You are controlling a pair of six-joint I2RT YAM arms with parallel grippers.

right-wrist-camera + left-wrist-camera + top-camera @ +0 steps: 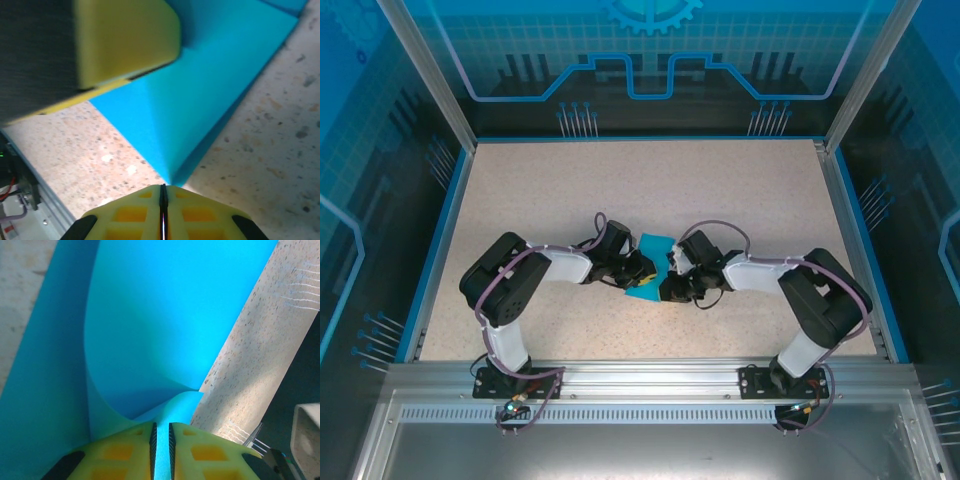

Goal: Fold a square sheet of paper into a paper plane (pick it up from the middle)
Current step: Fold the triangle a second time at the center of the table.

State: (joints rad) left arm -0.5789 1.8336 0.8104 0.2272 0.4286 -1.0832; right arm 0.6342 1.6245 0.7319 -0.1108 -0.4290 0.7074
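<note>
The square sheet of paper (655, 246) is bright cyan and lies mid-table between both arms, partly lifted and curled. In the left wrist view the paper (165, 315) bows up in a curve, and a strip of it runs between the fingers of my left gripper (161, 432), which stand slightly apart. My left gripper (642, 272) meets my right gripper (670, 283) at the sheet. In the right wrist view a creased corner of the paper (210, 85) tapers into my right gripper (163, 189), whose jaws are pressed together on its tip. A left finger (125, 40) hangs blurred over the sheet.
The speckled beige table (720, 190) stretches wide behind and beside the arms. Blue edging and aluminium frame posts border it, with a metal rail (640, 375) along the near edge. A rail corner with wires (25, 200) shows in the right wrist view.
</note>
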